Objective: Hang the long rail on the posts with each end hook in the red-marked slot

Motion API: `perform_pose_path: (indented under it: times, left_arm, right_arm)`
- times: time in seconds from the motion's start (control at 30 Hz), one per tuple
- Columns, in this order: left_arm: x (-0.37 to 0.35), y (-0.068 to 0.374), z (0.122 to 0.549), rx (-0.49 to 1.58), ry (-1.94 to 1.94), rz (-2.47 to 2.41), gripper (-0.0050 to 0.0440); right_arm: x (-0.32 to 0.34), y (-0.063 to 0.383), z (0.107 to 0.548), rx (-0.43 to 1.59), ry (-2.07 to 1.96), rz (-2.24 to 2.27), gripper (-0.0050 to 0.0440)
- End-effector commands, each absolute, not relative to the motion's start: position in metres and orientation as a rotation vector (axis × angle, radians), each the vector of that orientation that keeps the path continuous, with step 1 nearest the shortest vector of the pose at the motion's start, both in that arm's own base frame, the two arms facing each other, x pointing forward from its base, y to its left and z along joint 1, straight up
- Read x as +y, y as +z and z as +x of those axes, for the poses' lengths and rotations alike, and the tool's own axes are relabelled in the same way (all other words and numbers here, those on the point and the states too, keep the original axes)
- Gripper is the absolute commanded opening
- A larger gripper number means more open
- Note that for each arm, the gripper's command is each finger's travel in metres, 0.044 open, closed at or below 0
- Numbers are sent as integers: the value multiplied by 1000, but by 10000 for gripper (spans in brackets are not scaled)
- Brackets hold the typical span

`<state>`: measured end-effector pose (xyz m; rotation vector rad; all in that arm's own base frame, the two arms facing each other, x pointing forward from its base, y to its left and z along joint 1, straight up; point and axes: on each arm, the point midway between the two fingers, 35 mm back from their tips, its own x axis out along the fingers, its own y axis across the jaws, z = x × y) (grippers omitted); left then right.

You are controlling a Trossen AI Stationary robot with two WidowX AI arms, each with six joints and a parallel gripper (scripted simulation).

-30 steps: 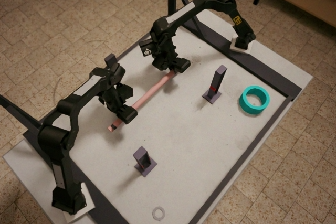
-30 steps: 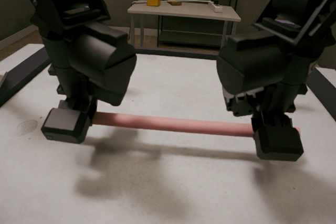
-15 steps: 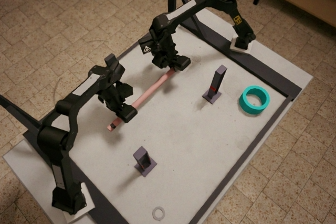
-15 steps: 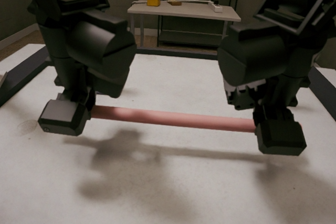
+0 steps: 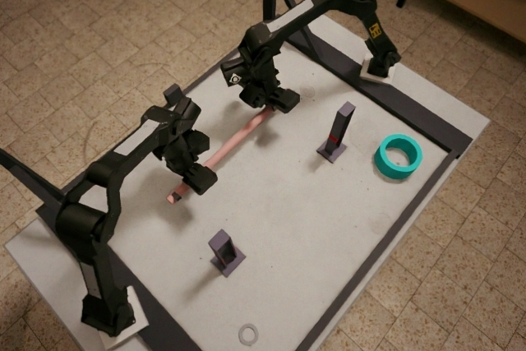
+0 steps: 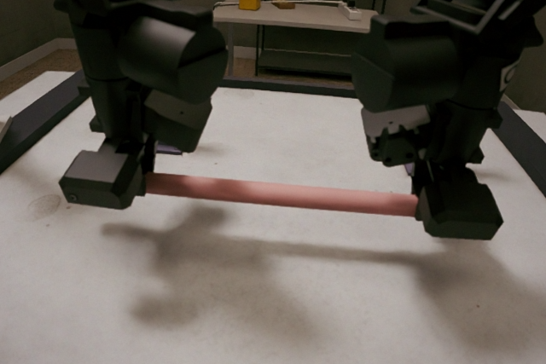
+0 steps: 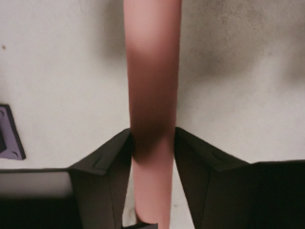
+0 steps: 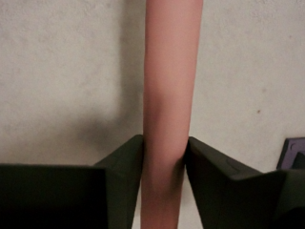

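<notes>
Above the counter (image 5: pixel 271 228) (image 6: pixel 273 307), btwn the L & R arms, the pink rail (image 5: pixel 237 136) (image 6: pixel 281 193) (image 7: pixel 152 86) (image 8: pixel 170 81) hangs clear of the surface, its shadow apart below. L tool (image 5: pixel 273 105) (image 6: pixel 148 182) (image 7: pixel 152 138) is clamped on the rail nr one end; R tool (image 5: pixel 194 180) (image 6: pixel 419 205) (image 8: pixel 166 148) grips it nr the other. L post (image 5: pixel 341 124) & R post (image 5: pixel 222 247) stand upright, well apart from the rail, so it's unhung. Teal ring (image 5: pixel 384 165) sits nr R post.

Long pink rail (image 5: pixel 237 139) (image 6: pixel 281 197) (image 7: pixel 152 91) (image 8: pixel 170 91), raised and nearly level, well apart from two upright purple-grey posts (image 5: pixel 340 124) (image 6: pixel 170 149) (image 7: pixel 12 135) (image 8: pixel 288 153) with red marks (image 5: pixel 333 139).
</notes>
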<state>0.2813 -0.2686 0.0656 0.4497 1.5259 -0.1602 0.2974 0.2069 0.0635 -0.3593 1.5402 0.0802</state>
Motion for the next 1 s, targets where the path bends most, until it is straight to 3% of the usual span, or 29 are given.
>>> perform_pose_path:
  times: [0.0,0.97]
  left_arm:
    - [-267,87,284,1501,-241,369,-50]
    - [-255,86,289,1572,-617,16,-50]
  right_arm:
    - [205,78,300,1521,148,-287,-50]
    - [192,76,303,1566,524,73,-50]
